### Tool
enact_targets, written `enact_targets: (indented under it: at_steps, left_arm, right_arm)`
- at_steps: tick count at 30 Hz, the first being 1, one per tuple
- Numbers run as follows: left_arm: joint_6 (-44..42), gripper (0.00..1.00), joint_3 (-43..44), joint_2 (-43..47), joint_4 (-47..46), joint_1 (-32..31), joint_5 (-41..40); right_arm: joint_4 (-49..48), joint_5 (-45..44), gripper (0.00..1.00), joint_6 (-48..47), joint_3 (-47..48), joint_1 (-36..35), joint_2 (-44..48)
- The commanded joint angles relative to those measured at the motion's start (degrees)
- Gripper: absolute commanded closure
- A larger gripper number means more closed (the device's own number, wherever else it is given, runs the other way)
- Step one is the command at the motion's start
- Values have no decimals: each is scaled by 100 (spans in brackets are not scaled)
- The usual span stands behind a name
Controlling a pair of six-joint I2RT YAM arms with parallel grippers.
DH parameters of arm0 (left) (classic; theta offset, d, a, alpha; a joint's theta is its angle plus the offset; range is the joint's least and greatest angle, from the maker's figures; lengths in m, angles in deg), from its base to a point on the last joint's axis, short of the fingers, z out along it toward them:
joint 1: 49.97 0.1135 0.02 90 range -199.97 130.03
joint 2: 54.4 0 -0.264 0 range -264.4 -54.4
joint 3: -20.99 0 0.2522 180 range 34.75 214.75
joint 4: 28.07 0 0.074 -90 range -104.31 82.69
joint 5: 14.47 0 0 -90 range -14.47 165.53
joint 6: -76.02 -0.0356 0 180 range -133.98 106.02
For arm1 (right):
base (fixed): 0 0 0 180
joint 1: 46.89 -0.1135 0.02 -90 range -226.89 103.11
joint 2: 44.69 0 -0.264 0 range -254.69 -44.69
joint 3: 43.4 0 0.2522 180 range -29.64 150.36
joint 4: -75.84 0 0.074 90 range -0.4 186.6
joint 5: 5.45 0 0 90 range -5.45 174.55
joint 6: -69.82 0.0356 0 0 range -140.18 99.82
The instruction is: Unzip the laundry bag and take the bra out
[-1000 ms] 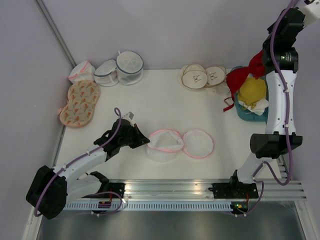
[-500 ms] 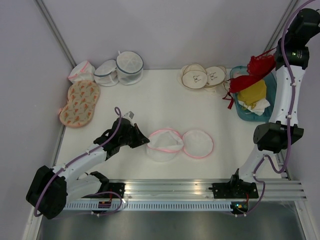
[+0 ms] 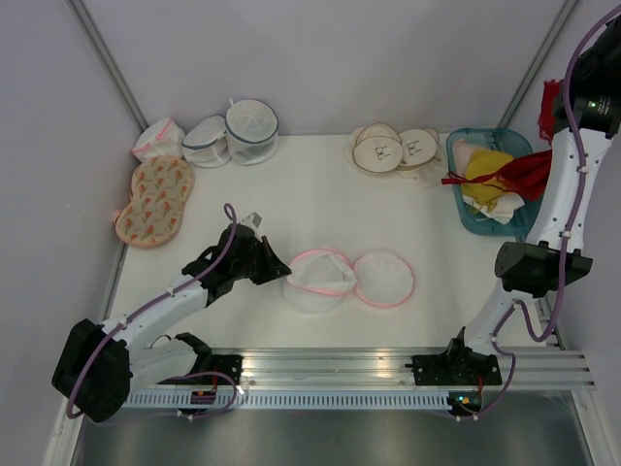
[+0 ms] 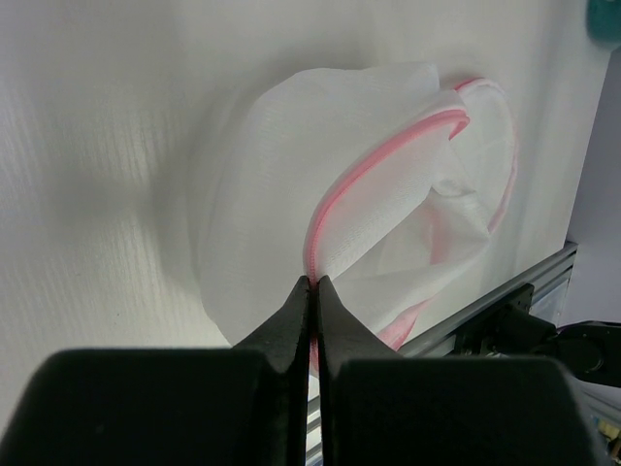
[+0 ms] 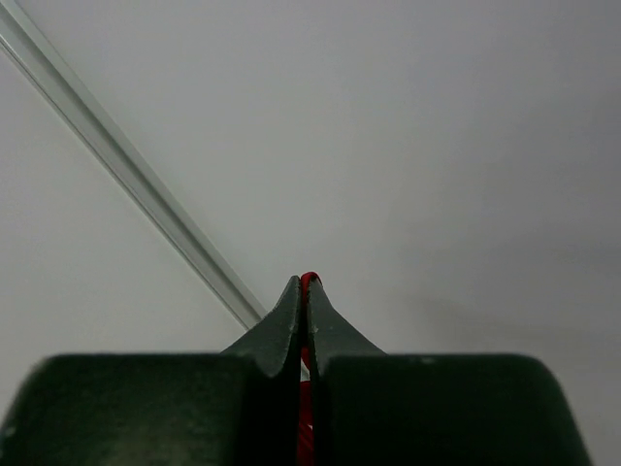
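Red bra (image 3: pixel 529 176): one | pink-rimmed laundry bags (image 3: pixel 335 279): two | grey-rimmed bags (image 3: pixel 251 123): two

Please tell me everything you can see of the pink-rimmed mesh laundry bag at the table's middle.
The laundry bag is white mesh with a pink zipper rim, unzipped into two round halves side by side on the table. The left gripper is shut on the crumpled left half's rim. Nothing shows inside.

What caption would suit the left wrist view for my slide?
Left claw shut on the edge of the opened, pink-rimmed white mesh laundry bag.
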Motion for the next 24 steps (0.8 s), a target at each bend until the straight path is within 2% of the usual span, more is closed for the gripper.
enact_targets:
  at_steps: [1, 8, 13, 19, 22, 24]
  left_arm:
    - [-158, 98, 284, -14, 125, 30, 156]
    - [-193, 98, 407, 12, 328, 30, 103]
    - [-167, 98, 390, -84, 310, 30, 112]
    - [-114, 98, 258, -102, 153, 30, 112]
    - [-96, 98, 205, -164, 64, 30, 165]
    - [-87, 98, 170, -207, 3, 30, 217]
  right_arm:
    - [-602, -67, 99, -65, 346, 140, -1]
    - [-656, 310, 100, 339, 320, 526, -300]
    - [-542, 644, 100, 541, -269, 571, -519]
    - [11, 1602, 100, 928, -664, 510, -906]
    - [-205, 1682, 100, 885, -1524, 343, -662]
    - [-242, 1429, 100, 849, -2068, 132, -547]
